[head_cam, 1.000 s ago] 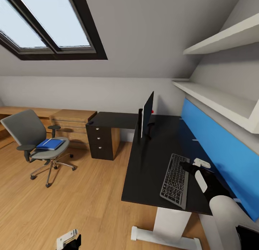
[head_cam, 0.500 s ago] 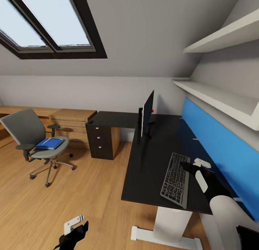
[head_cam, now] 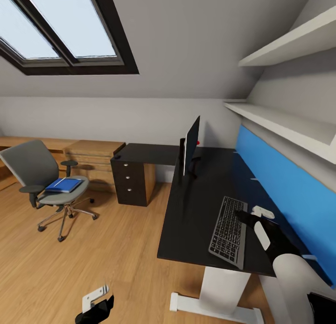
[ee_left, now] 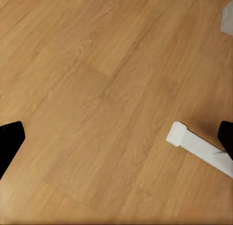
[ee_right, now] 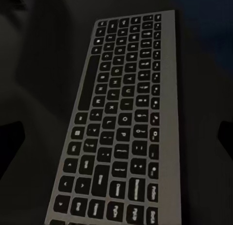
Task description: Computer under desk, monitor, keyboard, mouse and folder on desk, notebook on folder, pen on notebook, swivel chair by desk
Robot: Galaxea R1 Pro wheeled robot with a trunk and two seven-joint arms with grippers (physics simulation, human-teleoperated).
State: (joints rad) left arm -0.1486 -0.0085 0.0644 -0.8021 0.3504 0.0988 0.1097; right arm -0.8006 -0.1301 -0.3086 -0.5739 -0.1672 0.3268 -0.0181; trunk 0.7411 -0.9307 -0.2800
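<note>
Keyboard (head_cam: 228, 226) flat on desk (head_cam: 196, 212), well apart from monitor (head_cam: 191, 147); right pincer (head_cam: 243, 215) spread just over its edge, left pincer (head_cam: 95, 301) spread above floor. Folder (head_cam: 64, 185) on chair (head_cam: 44, 181). Risk judged: careless retreat nudging keyboard off desk edge.

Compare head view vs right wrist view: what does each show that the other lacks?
Head view: swivel chair carrying the blue folder, the monitor, skylight, wall shelves, and the right gripper at the keyboard's edge.
Right wrist view: individual key legends close up.
Both: the keyboard lying flat on the black desk.
</note>
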